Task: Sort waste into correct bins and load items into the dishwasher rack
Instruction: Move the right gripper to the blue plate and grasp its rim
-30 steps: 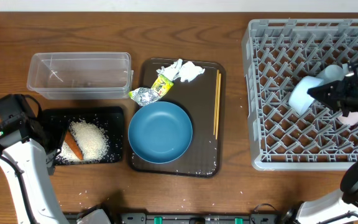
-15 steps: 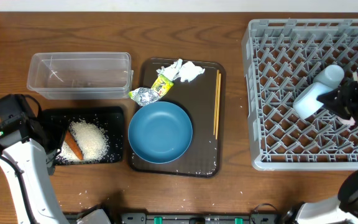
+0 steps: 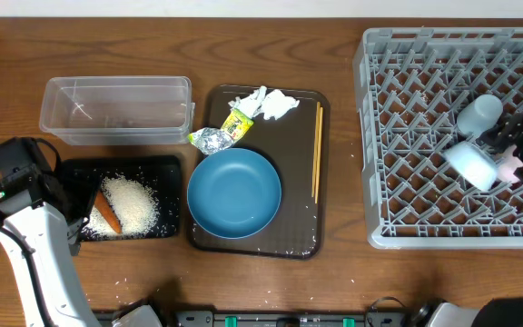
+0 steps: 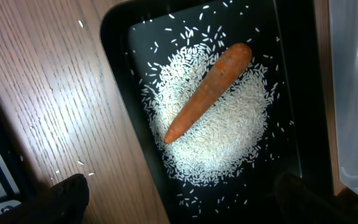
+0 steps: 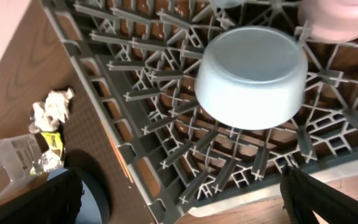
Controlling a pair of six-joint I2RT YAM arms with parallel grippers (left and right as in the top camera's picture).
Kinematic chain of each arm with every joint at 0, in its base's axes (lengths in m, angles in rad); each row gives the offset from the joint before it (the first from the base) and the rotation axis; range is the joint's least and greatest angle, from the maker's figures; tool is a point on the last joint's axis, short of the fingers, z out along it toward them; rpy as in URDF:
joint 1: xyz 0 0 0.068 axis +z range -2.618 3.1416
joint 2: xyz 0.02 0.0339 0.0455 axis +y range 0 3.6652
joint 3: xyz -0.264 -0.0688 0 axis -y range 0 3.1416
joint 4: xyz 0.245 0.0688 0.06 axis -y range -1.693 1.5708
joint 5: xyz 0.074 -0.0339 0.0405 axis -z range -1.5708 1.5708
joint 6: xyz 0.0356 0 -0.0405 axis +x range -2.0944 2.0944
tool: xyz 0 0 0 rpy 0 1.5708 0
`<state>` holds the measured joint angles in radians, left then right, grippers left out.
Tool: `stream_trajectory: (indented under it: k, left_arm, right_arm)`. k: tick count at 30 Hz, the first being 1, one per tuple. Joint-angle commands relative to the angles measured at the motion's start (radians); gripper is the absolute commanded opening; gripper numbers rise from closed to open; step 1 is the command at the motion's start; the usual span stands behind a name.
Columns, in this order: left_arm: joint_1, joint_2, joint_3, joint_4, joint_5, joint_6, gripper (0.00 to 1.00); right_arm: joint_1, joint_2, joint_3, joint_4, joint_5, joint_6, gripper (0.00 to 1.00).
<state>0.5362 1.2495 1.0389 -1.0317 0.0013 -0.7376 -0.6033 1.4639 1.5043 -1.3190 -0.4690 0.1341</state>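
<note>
A light blue cup [image 3: 473,163] [image 5: 252,78] rests mouth down on the pegs of the grey dishwasher rack [image 3: 398,136] [image 5: 166,155], beside a white cup [image 3: 479,113]. My right gripper [image 3: 514,150] [image 5: 185,205] is open just right of it, holding nothing. My left gripper [image 4: 182,205] is open above the black tray [image 3: 166,165] [image 4: 120,74], where a carrot [image 4: 207,93] lies on a heap of rice [image 4: 229,137]. The brown serving tray [image 3: 302,238] carries the dark blue bowl [image 3: 234,193], chopsticks [image 3: 317,150], tissue [image 3: 266,103], foil [image 3: 209,139] and yellow-green wrapper [image 3: 237,123].
The clear tub [image 3: 116,109] stands behind the black tray. A pink item [image 3: 513,165] [image 5: 344,18] sits in the rack next to the blue cup. Stray rice grains [image 3: 125,282] dot the wooden table near the front edge.
My right gripper opened and let go of the light blue cup, which now sits mouth down in the rack; the arm drew back to the right. The left arm stayed still.
</note>
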Motion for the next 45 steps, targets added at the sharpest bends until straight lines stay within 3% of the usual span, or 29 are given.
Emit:
stream_trajectory:
  k: [1,9,19,26,31,37,41,45]
  left_arm:
    - [0.005,0.004,0.006,-0.003,-0.001,-0.013,0.98]
    - [0.005,0.004,0.006,-0.003,-0.001,-0.012,0.98]
    - [0.005,0.004,0.006,-0.003,-0.001,-0.012,0.98]
    - [0.005,0.004,0.006,-0.003,-0.001,-0.012,0.98]
    - [0.005,0.004,0.006,-0.003,-0.001,-0.012,0.98]
    - [0.005,0.004,0.006,-0.003,-0.001,-0.012,0.98]
    - [0.005,0.004,0.006,-0.003,-0.001,-0.012,0.98]
    - [0.005,0.004,0.006,-0.003,-0.001,-0.012,0.98]
  right_arm:
    - [0.011,-0.056,0.02,-0.002,0.007,0.03,0.99]
    - [0.205,-0.121,0.02,0.002,-0.019,0.03,0.99]
    - [0.65,-0.087,0.019,0.176,-0.011,0.03,0.99]
    - [0.976,0.045,0.019,0.304,0.208,0.121,0.99]
    - [1.133,0.188,0.019,0.383,0.222,0.131,0.99]
    - [1.295,0.343,0.019,0.476,0.219,0.093,0.86]
    - [1.397,0.388,0.019,0.528,0.229,0.067,0.86]
    - [1.493,0.404,0.019,0.555,0.313,0.066,0.73]
